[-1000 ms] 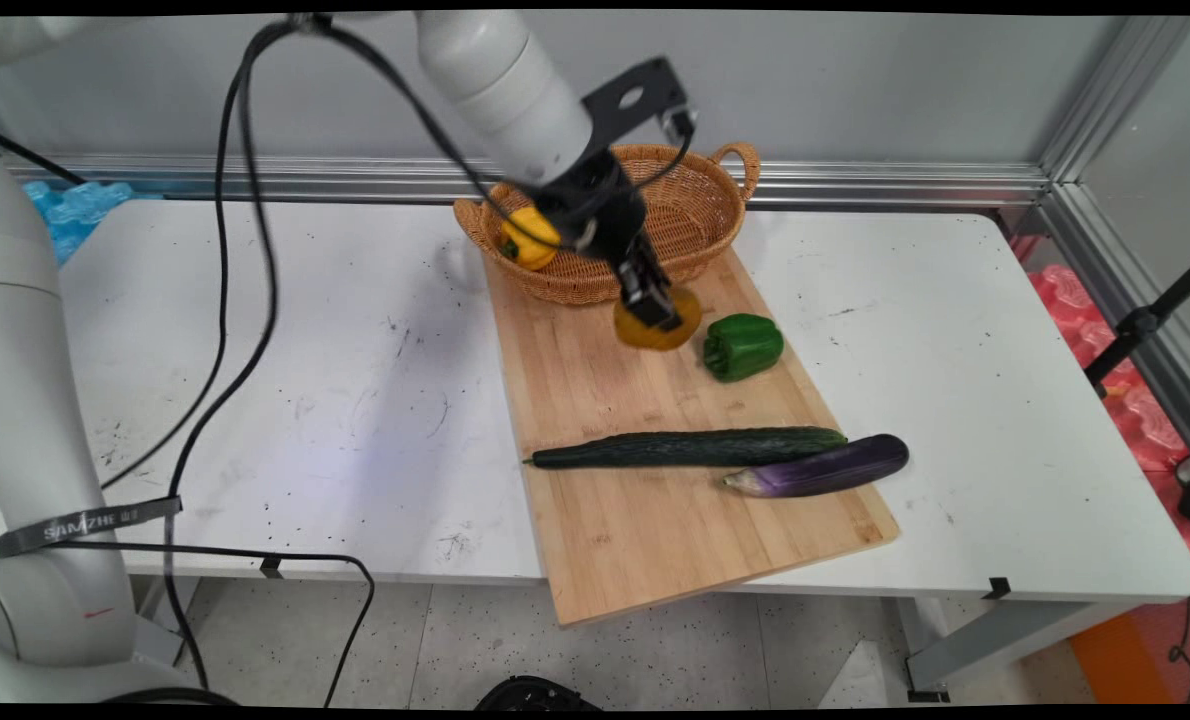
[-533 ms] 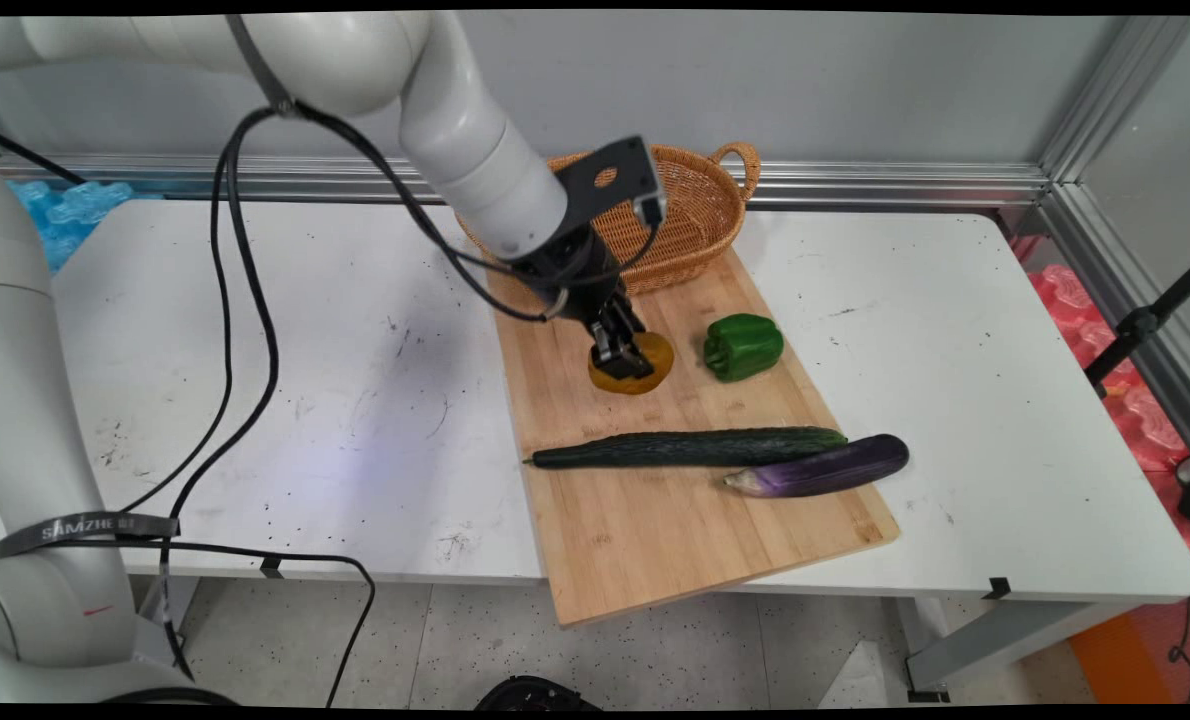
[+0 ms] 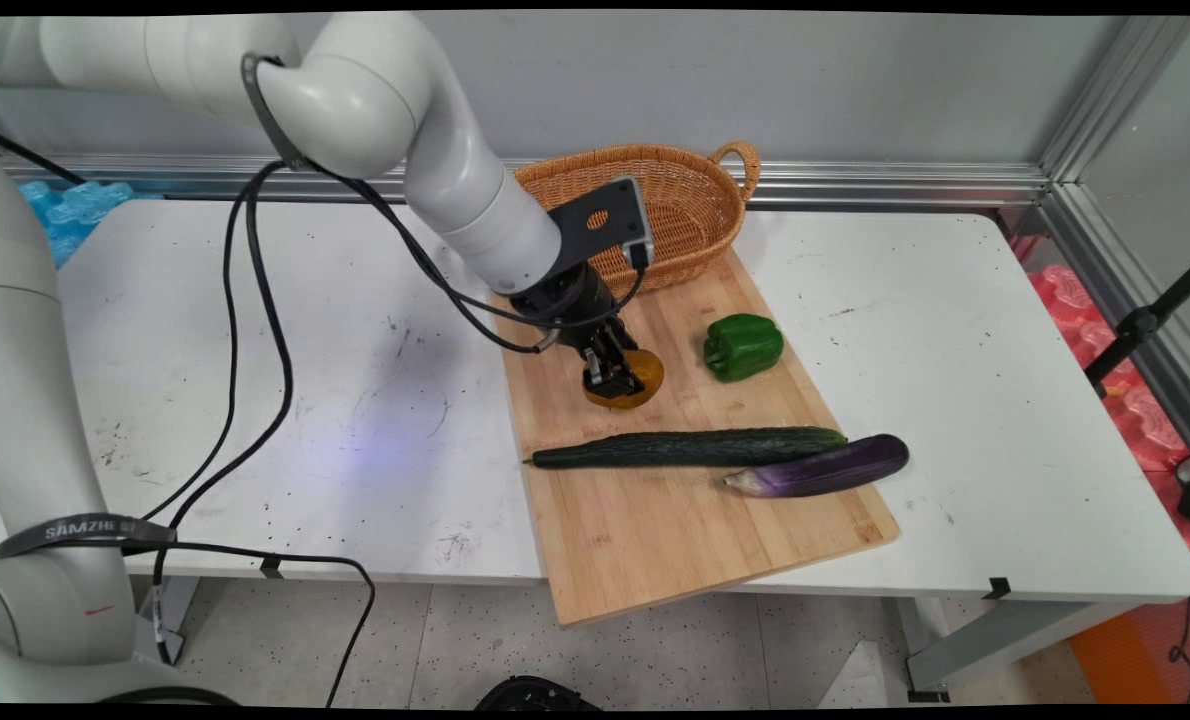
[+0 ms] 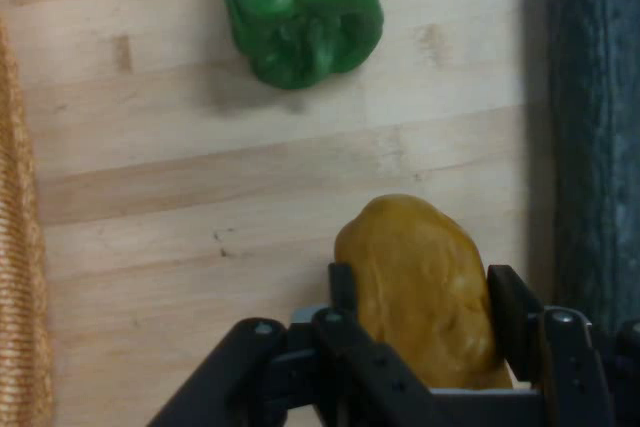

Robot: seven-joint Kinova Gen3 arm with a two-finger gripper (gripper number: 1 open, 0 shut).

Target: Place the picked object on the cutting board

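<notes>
My gripper (image 3: 610,378) (image 4: 425,297) is shut on an orange-yellow potato-like vegetable (image 3: 635,378) (image 4: 425,282), low over the wooden cutting board (image 3: 655,500) (image 4: 180,197). The black fingers (image 4: 510,307) clamp it on both sides. A green bell pepper (image 3: 743,346) (image 4: 300,7) lies on the board just to the right in the main view. A long cucumber (image 3: 690,447) (image 4: 590,127) lies across the board nearer the front, with a purple eggplant (image 3: 820,467) beside its right end.
A wicker basket (image 3: 690,215) (image 4: 15,277) stands at the board's far end against the back rail; the arm hides its left part. The board overhangs the table's (image 3: 1005,400) front edge. Black cables hang over the table's left half.
The arm has carried the orange-yellow vegetable from just in front of the basket down and toward the front-left, to low over the board.
</notes>
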